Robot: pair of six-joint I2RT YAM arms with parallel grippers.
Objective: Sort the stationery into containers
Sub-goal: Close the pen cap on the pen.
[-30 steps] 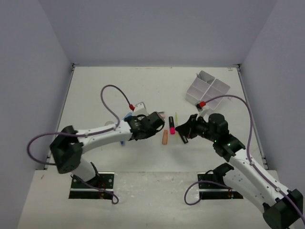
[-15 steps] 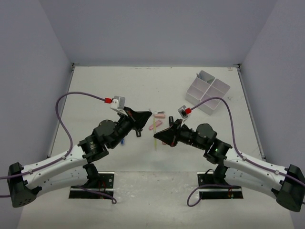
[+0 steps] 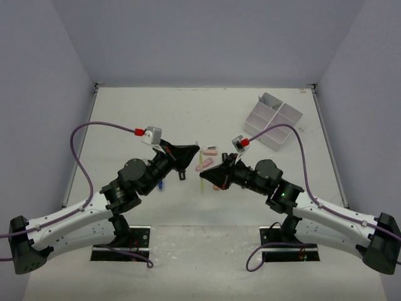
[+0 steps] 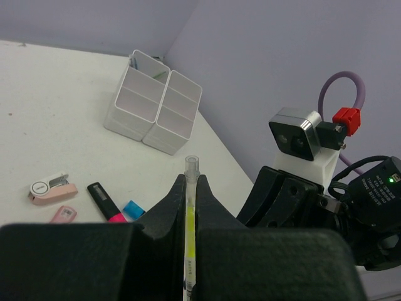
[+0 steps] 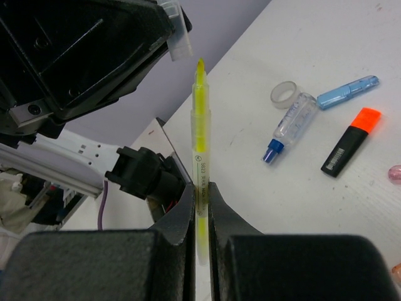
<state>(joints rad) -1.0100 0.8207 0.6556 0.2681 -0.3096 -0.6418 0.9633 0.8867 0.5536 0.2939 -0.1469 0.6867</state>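
Observation:
My right gripper [image 5: 200, 188] is shut on a thin yellow pen [image 5: 200, 125] and holds it raised, with its bare yellow tip pointing at my left gripper. My left gripper [image 4: 191, 179] is shut on the pen's clear cap [image 4: 191, 164], which also shows in the right wrist view [image 5: 179, 31], just off the pen tip. In the top view the left gripper [image 3: 190, 150] and right gripper [image 3: 205, 176] face each other above the table's middle. The white divided tray [image 3: 270, 99] stands at the far right and also shows in the left wrist view [image 4: 128, 113].
On the table lie a tape roll [image 5: 283, 94], a clear blue-capped marker [image 5: 289, 125], a blue pen [image 5: 348, 92] and an orange-capped highlighter [image 5: 351, 141]. A pink-capped highlighter [image 4: 105, 202] and a pink eraser [image 4: 51, 188] lie below my left gripper.
A second ago both grippers were lower, above the stationery. Both arms have since risen and swung to face each other, with the yellow pen off the table. Little moved in the last half second.

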